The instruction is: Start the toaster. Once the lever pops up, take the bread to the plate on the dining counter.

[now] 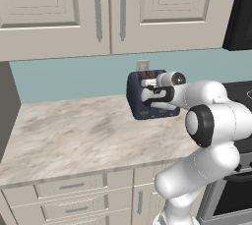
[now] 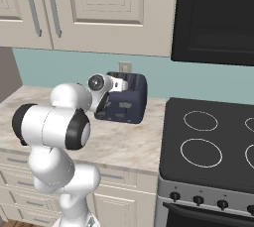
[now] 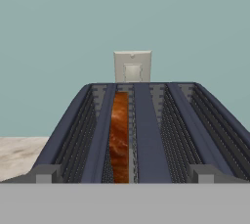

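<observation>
toaster loaded, end effector at its near face

toaster [image 1: 147, 96], dark navy and boxy, stands at the back edge of the marbled worktop [image 1: 74, 135], close to the teal wall and just below a pale wall outlet [image 1: 142, 65]. in the right base view it sits near the worktop's right end, beside a black stove [image 2: 213, 146]. the white arm reaches forward from the base, and its end effector [image 1: 152, 94] is up against the toaster's near side, around the top edge. whether its fingers are spread or closed cannot be told; they are too small and overlap the dark body.

the hand view looks along the toaster's top. four long slots run away toward the outlet. the bread [image 3: 119, 140], brown and mottled, stands on edge in the second slot from the left, sunk low between the wire guides. the other slots hold nothing.

judging from this, the toaster is heavy and rigid enough to take a push on its lever without sliding much. the bread looks light, stiff and brittle once toasted. the best hold would be a gentle pinch across its thin faces at the upper edge, once it rises clear of the slot.
</observation>
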Tool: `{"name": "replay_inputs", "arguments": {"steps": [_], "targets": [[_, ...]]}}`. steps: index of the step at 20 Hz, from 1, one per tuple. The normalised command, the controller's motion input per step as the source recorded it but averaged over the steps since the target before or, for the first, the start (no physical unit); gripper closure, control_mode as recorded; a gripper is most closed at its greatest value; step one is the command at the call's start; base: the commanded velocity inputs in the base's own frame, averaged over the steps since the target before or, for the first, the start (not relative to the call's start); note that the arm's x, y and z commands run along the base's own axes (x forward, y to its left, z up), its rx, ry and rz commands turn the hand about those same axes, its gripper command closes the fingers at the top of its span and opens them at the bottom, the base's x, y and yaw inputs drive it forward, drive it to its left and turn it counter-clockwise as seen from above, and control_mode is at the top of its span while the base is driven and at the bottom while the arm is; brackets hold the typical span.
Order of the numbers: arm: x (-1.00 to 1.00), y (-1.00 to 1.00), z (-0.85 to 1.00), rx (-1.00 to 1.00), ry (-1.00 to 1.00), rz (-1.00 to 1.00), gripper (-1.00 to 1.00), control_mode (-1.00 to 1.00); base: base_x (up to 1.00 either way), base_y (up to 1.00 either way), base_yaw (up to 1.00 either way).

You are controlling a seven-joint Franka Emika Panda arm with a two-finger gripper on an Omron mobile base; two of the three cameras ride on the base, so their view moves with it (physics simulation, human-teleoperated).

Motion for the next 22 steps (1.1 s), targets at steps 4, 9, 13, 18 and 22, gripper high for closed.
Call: {"name": "replay_inputs", "arguments": {"steps": [4, 9, 13, 18, 22], "targets": [[0.0, 0.0, 0.0, 0.0, 0.0, 0.0, -1.0, -1.0, 0.0, 0.0, 0.0], [0.0, 0.0, 0.0, 0.0, 0.0, 0.0, -1.0, -1.0, 0.0, 0.0, 0.0], [0.0, 0.0, 0.0, 0.0, 0.0, 0.0, -1.0, -1.0, 0.0, 0.0, 0.0], [0.0, 0.0, 0.0, 0.0, 0.0, 0.0, -1.0, -1.0, 0.0, 0.0, 0.0], [0.0, 0.0, 0.0, 0.0, 0.0, 0.0, -1.0, -1.0, 0.0, 0.0, 0.0]]}}
